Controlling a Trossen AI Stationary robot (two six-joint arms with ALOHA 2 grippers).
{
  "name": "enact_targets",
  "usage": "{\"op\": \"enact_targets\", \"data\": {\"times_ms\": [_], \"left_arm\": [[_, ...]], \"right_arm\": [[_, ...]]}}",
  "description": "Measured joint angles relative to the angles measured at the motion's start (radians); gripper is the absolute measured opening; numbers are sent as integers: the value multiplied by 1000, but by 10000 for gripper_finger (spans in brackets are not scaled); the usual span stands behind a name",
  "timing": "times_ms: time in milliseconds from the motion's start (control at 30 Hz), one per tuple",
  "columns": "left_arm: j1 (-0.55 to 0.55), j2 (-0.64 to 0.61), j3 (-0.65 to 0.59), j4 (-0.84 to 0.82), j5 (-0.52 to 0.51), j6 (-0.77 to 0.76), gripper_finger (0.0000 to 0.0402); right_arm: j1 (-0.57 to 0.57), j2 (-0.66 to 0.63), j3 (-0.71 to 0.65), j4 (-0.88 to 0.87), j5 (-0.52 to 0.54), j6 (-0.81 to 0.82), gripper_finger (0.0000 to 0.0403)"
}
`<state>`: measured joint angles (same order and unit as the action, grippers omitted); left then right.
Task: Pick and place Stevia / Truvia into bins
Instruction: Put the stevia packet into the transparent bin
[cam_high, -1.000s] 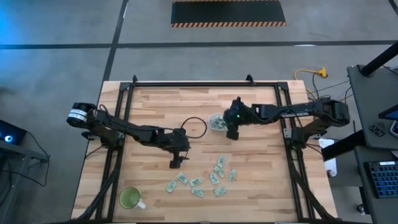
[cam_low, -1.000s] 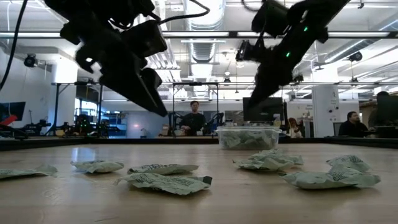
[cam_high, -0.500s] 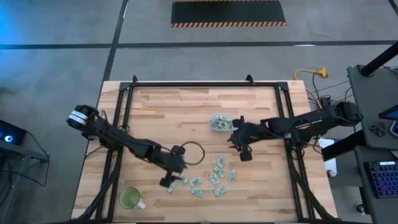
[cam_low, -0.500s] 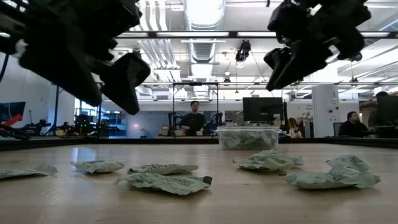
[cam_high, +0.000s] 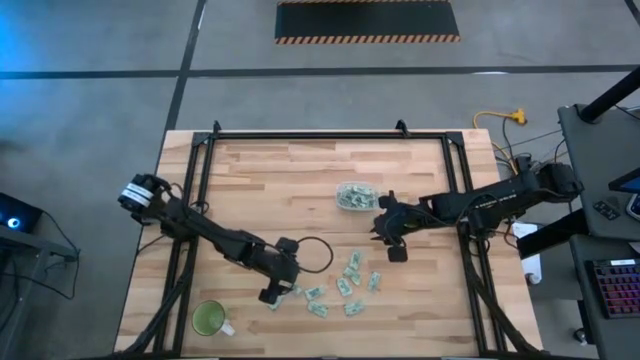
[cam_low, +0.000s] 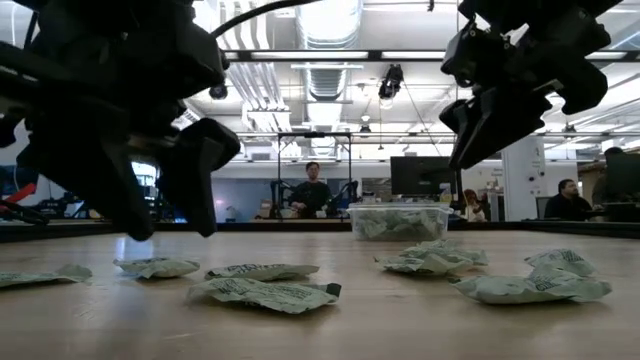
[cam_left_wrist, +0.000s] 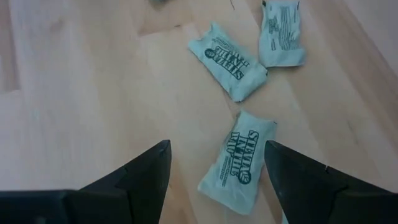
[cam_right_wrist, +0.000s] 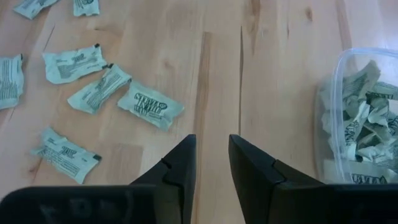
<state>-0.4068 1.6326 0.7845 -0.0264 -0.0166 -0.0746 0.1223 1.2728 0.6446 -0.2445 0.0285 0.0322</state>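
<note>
My left gripper (cam_left_wrist: 216, 168) hangs low over the near-left end of the scattered sachets, fingers (cam_left_wrist: 144, 177) spread wide and empty — one Stevia sachet (cam_left_wrist: 237, 163) lies on the wood between them. My right gripper (cam_right_wrist: 210, 163) hovers over bare table just near of the clear tub (cam_high: 354, 196), its fingers (cam_right_wrist: 177, 167) only a narrow gap apart, holding nothing. The tub already has sachets heaped inside. The loose sachets (cam_high: 347, 278) lie near of it — a green cup (cam_high: 210, 318) stands at the near-left corner.
</note>
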Motion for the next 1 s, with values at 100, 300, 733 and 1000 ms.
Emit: {"op": "enact_targets", "data": {"times_ms": [100, 300, 733, 1000], "left_arm": [[0, 15, 0, 0, 0, 0, 242], [-10, 23, 0, 1, 4, -2, 242], [-35, 42, -5, 0, 6, -25, 217], [-39, 72, 2, 12, -1, -26, 169]], "right_arm": [[0, 0, 0, 2, 0, -1, 80], [0, 0, 0, 5, 0, -10, 70], [0, 0, 0, 6, 0, -13, 65], [0, 0, 0, 16, 0, -13, 63]]}}
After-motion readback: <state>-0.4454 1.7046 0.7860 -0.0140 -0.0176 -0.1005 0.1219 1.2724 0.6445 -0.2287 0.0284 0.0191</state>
